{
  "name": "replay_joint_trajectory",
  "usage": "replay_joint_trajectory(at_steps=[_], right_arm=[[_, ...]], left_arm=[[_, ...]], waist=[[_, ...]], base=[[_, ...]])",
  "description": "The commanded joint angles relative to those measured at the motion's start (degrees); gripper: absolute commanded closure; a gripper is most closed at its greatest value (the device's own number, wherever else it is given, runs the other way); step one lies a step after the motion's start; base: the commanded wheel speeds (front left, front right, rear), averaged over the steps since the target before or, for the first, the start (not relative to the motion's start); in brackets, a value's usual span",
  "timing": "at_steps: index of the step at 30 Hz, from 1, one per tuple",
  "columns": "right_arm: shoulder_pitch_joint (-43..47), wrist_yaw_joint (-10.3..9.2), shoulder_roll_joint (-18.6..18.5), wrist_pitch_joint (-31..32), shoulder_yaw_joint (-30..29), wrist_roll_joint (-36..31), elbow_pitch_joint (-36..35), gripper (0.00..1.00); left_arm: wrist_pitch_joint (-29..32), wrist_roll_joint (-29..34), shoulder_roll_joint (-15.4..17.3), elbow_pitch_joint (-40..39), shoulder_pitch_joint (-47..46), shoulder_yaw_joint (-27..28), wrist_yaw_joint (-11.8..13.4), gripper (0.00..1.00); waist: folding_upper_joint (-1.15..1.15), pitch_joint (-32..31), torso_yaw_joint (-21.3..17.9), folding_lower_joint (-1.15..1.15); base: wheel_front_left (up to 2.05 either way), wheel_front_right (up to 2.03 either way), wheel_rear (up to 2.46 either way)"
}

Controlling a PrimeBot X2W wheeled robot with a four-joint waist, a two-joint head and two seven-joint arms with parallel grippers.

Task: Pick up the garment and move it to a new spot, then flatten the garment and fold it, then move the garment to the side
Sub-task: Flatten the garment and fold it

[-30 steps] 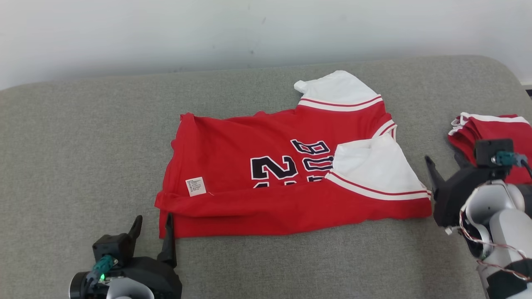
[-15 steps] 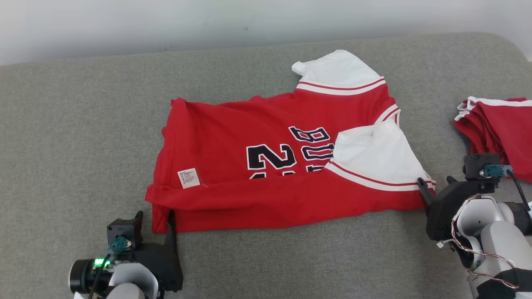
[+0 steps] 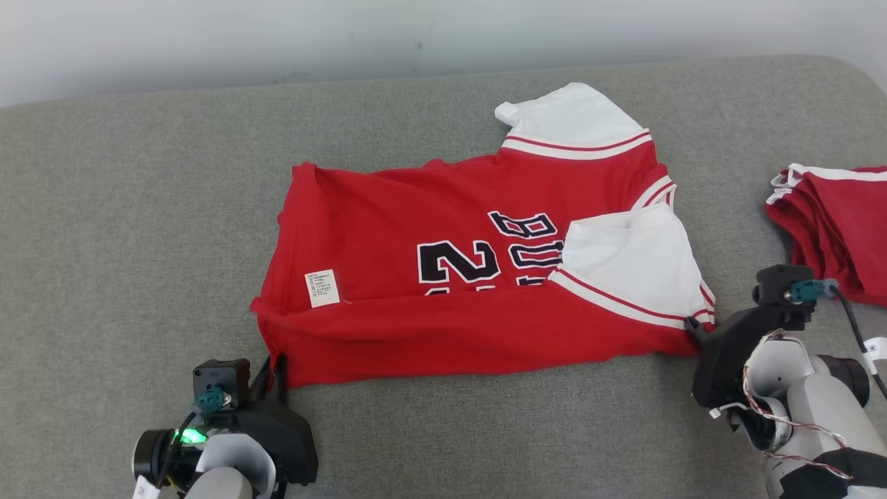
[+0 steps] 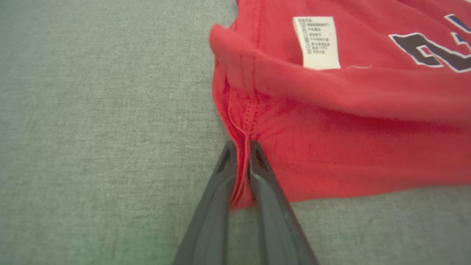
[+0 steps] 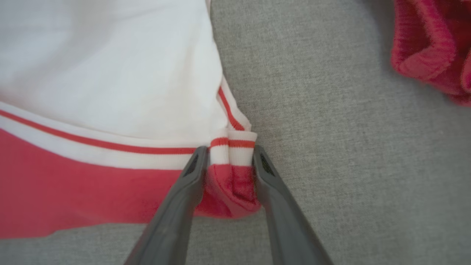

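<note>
While my left gripper (image 4: 241, 147) is pinching the near left corner of the garment (image 3: 443, 277), its two fingers are pressing together on the red side seam, with only that thin strip of cloth between them. My right gripper (image 5: 230, 152) is clamping the near right corner, where the striped white cuff is meeting the red body. Its fingers are standing a little apart, because a bunched fold of fabric is filling the gap and touching both of them.

The garment, a red jersey with white sleeves, is lying spread across the middle of the grey cushion (image 3: 138, 208), stretching from one of my grippers to the other. Its near edge is lying doubled over on itself, and that fold is covering the lower part of the black numerals. A white care label (image 3: 323, 287) is sitting face up on the red cloth, just beyond the corner my left gripper is holding. One white sleeve (image 3: 624, 256) is lying folded over the chest near my right gripper, while the other sleeve (image 3: 568, 118) is sticking out on the far side. A pile of red garments (image 3: 838, 222) is resting on the cushion off to my right, apart from the jersey.
</note>
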Motion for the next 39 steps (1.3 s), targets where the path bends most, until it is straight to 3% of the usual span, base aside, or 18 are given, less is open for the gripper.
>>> replay_joint_trajectory(at_steps=[1,9,16,27,28,29,30,39], right_arm=[[2.37,0.04,0.17,0.34,0.56,0.64,0.96,1.0],[5.21,-0.01,-1.0,-1.59,-1.28,1.88,-3.37,1.0],[12.13,-0.02,-0.87,0.78,-3.36,2.31,-10.87,1.0],[23.61,-0.01,3.34,5.03,-6.57,0.77,-21.4,1.0],[23.97,-0.01,3.76,4.69,-6.65,0.54,-21.58,0.97],[24.27,-0.01,4.11,4.34,-6.69,0.34,-21.62,0.58],[24.52,-0.01,4.36,4.05,-6.86,0.11,-21.49,0.0],[22.08,-0.01,4.25,3.64,-7.46,-2.62,-21.59,0.0]], left_arm=[[1.1,-0.36,0.21,2.23,2.75,-0.33,-0.05,1.0],[-0.35,-1.3,0.72,0.49,6.05,-0.52,-0.44,1.0],[0.03,-2.13,1.96,-4.08,11.85,-0.68,-0.09,1.0],[2.96,-2.8,3.29,-13.99,20.24,-1.36,2.11,1.0],[3.08,-2.73,3.41,-14.51,20.72,-1.35,2.51,0.78],[3.3,-2.36,3.62,-15.06,21.11,-1.4,2.99,0.25],[3.53,-2.16,3.67,-15.47,21.39,-1.47,3.33,0.0],[5.79,-2.23,5.61,-20.36,22.69,-0.7,5.24,0.0]], waist=[[0.01,-0.85,0.07,0.01],[0.01,-4.54,-0.28,0.01],[0.01,-7.76,-0.59,0.01],[0.01,-8.85,-0.64,0.01],[0.01,-8.83,-0.65,0.01],[0.01,-8.84,-0.66,0.01],[0.01,-8.87,-0.67,0.01],[0.01,-9.88,-0.63,0.01]], base=[[0.0,0.0,0.0],[0.0,0.0,0.0],[0.0,0.0,0.0],[0.0,0.0,0.0],[0.0,0.0,0.0],[0.0,0.0,0.0],[0.0,0.0,0.0],[0.0,0.0,0.0]])
